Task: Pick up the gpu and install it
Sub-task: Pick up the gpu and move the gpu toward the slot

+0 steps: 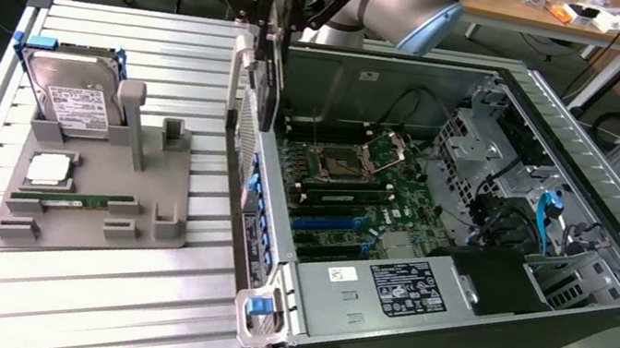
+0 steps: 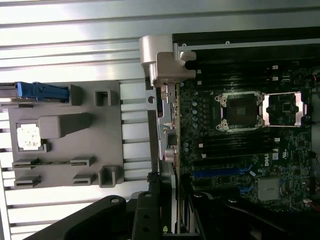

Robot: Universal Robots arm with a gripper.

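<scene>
My gripper (image 1: 273,30) hangs above the far end of the left wall of the open computer case (image 1: 362,80) and is shut on the gpu (image 1: 265,73). The card hangs edge-on and upright, with its silver end bracket (image 1: 241,60) facing the exterior view's left. In the wrist view the gpu (image 2: 168,130) runs as a thin dark strip from the black fingers (image 2: 147,210) out to the silver bracket (image 2: 162,55). It lies along the edge of the motherboard (image 2: 240,150). The blue expansion slots (image 1: 334,223) on the motherboard (image 1: 371,184) lie below, nearer the power supply.
A grey parts holder (image 1: 93,205) on the slatted table at the exterior view's left carries a hard drive (image 1: 72,99), a CPU (image 1: 49,170) and a green RAM stick (image 1: 75,200). The power supply (image 1: 392,290) and drive cages (image 1: 499,157) fill the case's other parts.
</scene>
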